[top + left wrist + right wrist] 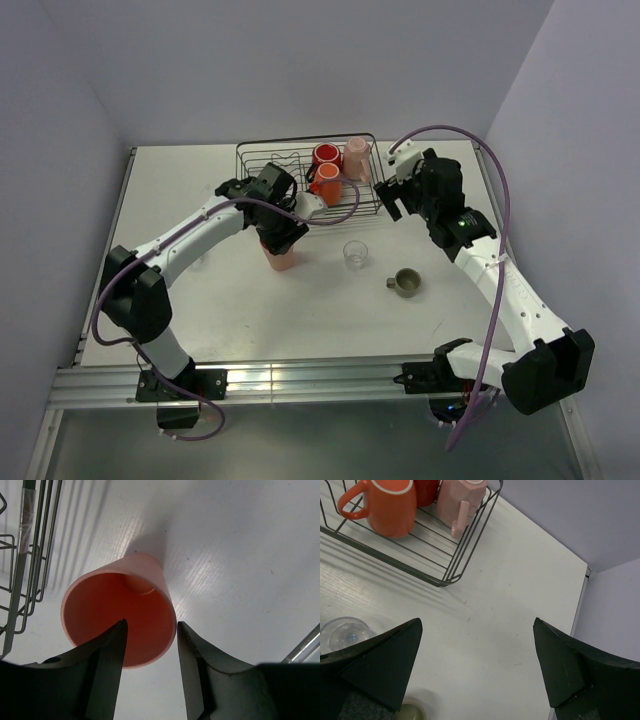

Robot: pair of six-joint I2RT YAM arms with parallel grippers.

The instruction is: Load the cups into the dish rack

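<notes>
Salmon tumbler (283, 258) stands mouth-up on the white tabletop (250, 320), at six o'clock from the dish rack (262, 160). The left pincer (151, 624) straddles its wall, one finger inside and one outside, half spread and not yet pinching. A clear glass (355, 254) sits at three o'clock from the tumbler, with a grey-olive mug (406, 283) at four o'clock beyond. The red mug (326, 155), orange mug (329, 183) and pink mug (356, 157) fill the rack's right end. The right pincer (477, 621) hangs spread wide at the rack's three o'clock.
</notes>
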